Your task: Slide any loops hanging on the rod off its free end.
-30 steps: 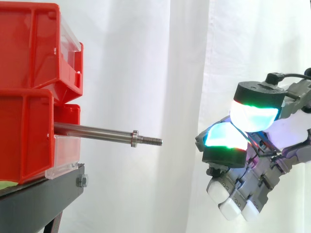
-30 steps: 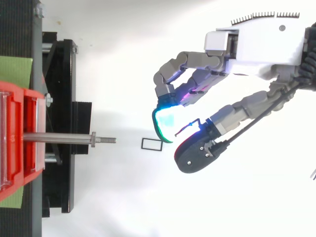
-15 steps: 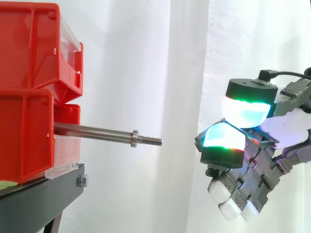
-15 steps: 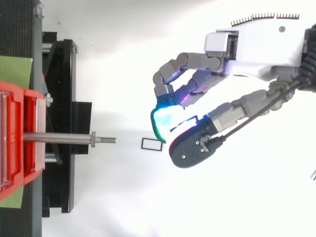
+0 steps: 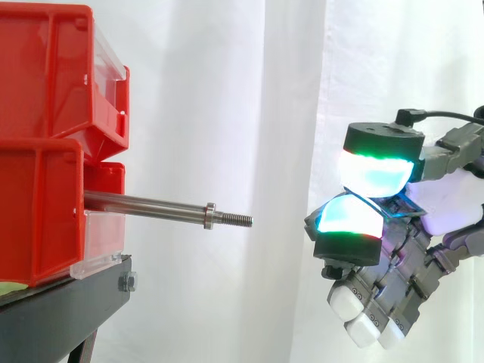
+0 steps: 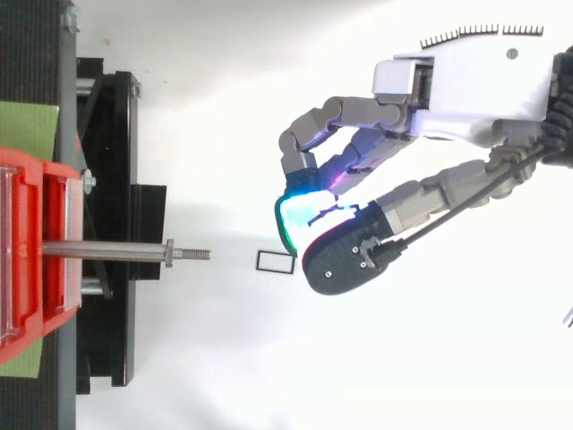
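Steel rod (image 5: 144,204), threaded tip, juts from red bin (image 5: 38,212); hand (image 6: 474,85) curled, holding a thin dark loop.

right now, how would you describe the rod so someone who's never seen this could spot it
Find the stacked red bins on the black stand, left in the side view. From the lower bin a slim metal rod juts level to the right. Alone there it is bare steel, with a small collar before its threaded tip.

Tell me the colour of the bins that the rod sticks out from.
The bins are red; the rod is silver metal. Side view shows it best.
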### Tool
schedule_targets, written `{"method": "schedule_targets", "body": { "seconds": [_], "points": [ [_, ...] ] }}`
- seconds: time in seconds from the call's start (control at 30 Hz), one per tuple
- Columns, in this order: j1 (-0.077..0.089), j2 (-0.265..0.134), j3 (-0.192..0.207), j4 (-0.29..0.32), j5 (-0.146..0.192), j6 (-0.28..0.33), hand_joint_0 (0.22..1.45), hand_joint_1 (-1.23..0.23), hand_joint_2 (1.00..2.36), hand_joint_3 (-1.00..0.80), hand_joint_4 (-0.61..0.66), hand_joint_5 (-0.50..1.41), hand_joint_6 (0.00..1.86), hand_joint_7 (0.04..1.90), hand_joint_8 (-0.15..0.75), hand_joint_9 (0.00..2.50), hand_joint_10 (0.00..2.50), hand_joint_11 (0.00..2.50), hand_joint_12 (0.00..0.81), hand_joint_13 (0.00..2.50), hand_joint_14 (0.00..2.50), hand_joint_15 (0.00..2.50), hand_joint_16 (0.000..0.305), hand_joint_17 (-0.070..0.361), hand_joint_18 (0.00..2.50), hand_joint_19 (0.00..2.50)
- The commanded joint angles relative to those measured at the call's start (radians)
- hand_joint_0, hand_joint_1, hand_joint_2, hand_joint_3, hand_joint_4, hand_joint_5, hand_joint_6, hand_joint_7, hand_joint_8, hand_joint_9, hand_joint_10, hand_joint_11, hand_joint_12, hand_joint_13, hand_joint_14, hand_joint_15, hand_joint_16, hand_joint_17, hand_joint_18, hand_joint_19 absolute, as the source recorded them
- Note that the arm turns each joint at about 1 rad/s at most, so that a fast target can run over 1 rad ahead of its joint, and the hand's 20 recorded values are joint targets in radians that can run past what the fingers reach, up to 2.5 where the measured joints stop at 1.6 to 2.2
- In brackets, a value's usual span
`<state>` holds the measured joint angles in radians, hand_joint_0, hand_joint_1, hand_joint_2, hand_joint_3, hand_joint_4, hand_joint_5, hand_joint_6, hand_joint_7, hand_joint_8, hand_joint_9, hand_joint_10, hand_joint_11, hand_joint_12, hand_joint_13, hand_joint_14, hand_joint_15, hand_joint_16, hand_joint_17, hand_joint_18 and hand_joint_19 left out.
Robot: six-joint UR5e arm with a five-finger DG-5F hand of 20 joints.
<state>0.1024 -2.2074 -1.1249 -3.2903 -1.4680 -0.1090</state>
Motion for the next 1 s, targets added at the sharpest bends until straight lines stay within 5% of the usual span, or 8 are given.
{"method": "schedule_targets", "body": {
  "seconds": [0.0,0.2,0.77,0.97],
  "points": [
    [0.000,0.000,0.001,0.001,0.000,0.000,0.62,-0.78,1.01,-0.43,0.16,-0.17,0.71,1.30,0.278,0.79,0.00,0.13,0.274,0.70,0.00,0.08,0.041,0.091,0.57,0.18],
    [0.000,0.000,0.001,0.000,0.003,0.000,0.61,-0.82,1.00,-0.50,0.16,-0.18,0.71,1.28,0.273,0.79,0.00,0.14,0.273,0.70,0.00,0.07,0.041,0.092,0.57,0.16],
    [0.000,0.000,-0.001,0.000,0.000,0.002,0.52,-0.61,1.00,-0.50,0.18,-0.18,0.72,1.24,0.295,0.80,0.00,0.13,0.287,0.71,0.00,0.07,0.044,0.098,0.59,0.17],
    [0.000,0.000,0.001,0.000,-0.003,0.002,0.57,-0.64,1.00,-0.50,0.17,-0.17,0.72,1.29,0.285,0.79,0.00,0.12,0.274,0.70,0.00,0.08,0.041,0.093,0.57,0.17]
  ]
}}
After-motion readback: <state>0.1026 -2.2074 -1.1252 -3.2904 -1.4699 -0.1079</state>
